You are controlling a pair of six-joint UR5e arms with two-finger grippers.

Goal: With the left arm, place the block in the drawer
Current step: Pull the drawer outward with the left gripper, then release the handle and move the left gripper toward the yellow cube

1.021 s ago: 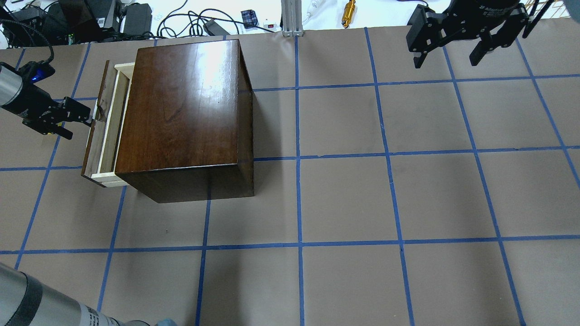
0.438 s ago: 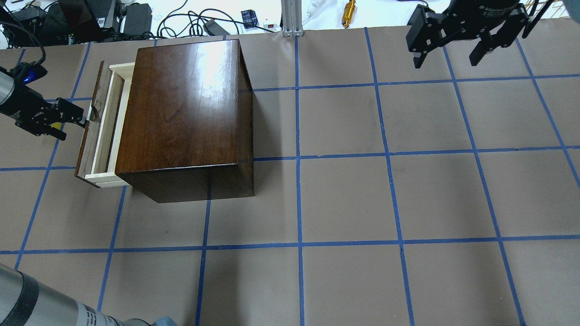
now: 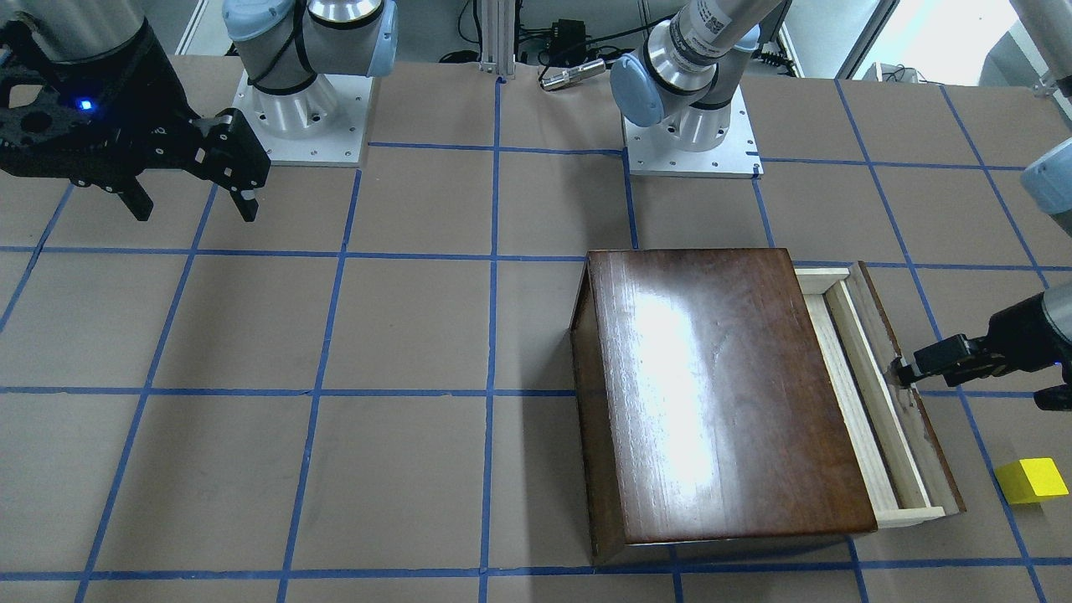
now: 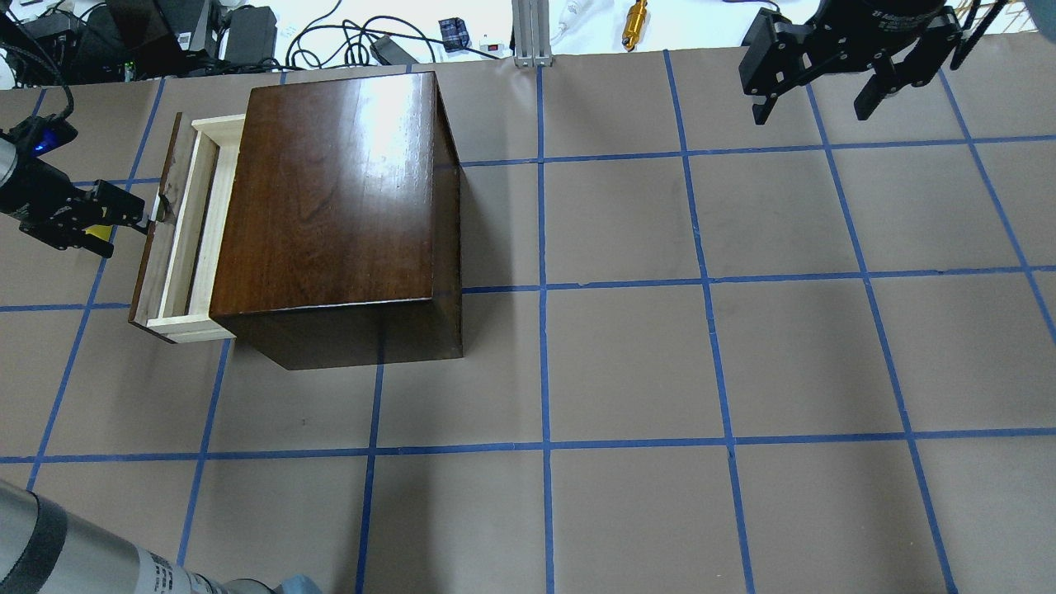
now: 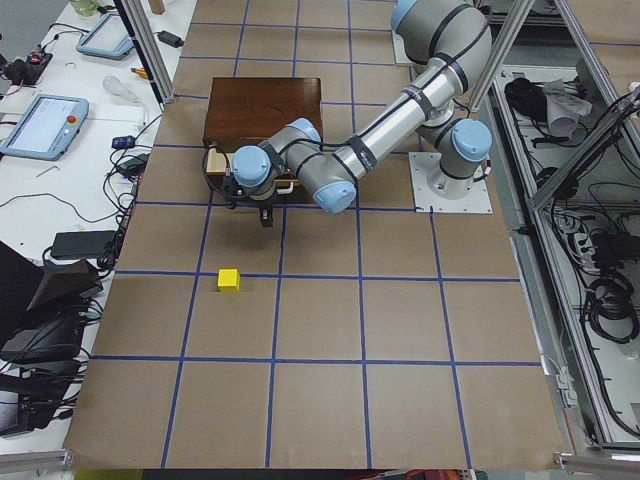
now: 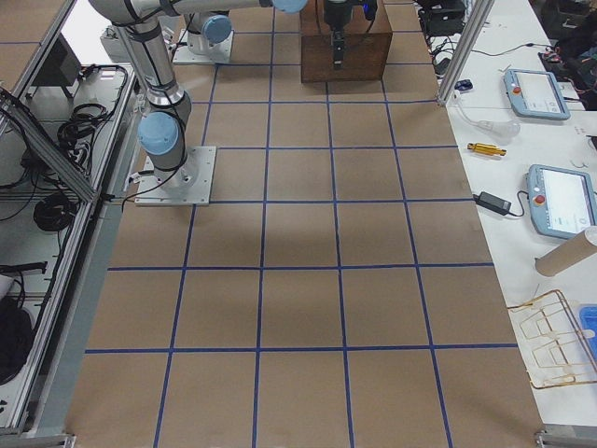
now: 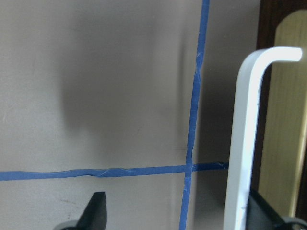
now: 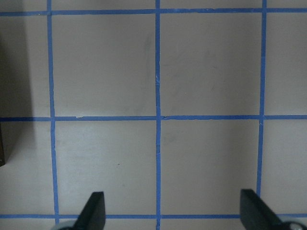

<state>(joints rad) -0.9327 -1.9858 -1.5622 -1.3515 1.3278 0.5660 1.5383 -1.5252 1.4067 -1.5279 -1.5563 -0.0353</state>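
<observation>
While hooked on handle [image 7: 242, 143], left gripper [image 7: 177, 211]: fingers spread, not pinching; one finger just inside the metal bar, the other well out over bare table.
Drawer [image 3: 846, 352]: part-way out of box [image 3: 720, 394]; only a narrow strip of pale tray exposed, likely too tight for a clean drop.
Step in hand: judged as opening the drawer, block not yet picked.
Pull: straight out along the slide axis, wrist level; no sideways load, else tray racks in its runners or finger slips off the bar end.
Box: not clamped as far as visible; slow, steady pull to avoid dragging the whole thing.
Stop point: enough opening for gripper plus block, short of pulling the tray right out.
Block [image 3: 1031, 481]: on table, outboard of the drawer front, near its corner farther from the robot base, apart from it; clear of the pull path but near, so retreat with care to avoid knocking it.
Right gripper [image 3: 194, 209]: spread, empty, hanging over the far end of the table, well apart from the work.
</observation>
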